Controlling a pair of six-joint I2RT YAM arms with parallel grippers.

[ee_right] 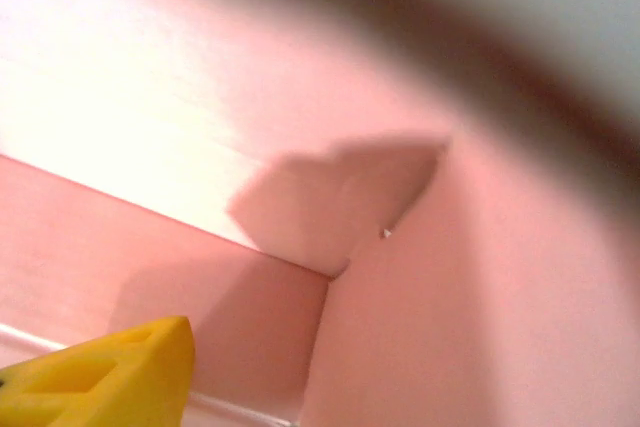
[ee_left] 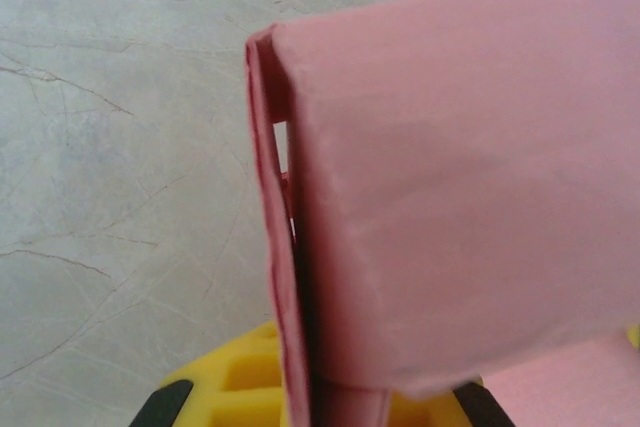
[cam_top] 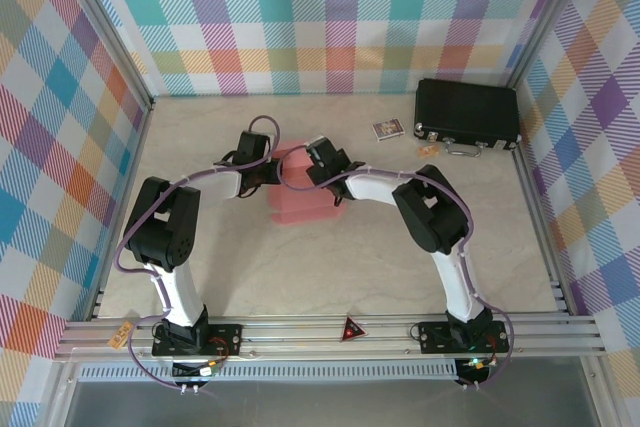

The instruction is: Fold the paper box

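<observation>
Clamping the paper box (ee_left: 450, 197) wall are left fingers (ee_left: 240, 387); right fingers (ee_right: 110, 377) inside, spacing unclear.

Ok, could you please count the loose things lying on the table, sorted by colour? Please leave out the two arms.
Pink: 1, the paper box
Black: 1, the case
Mixed colours: 1, the small flat packet
Orange: 1, the small scrap
Total: 4
</observation>
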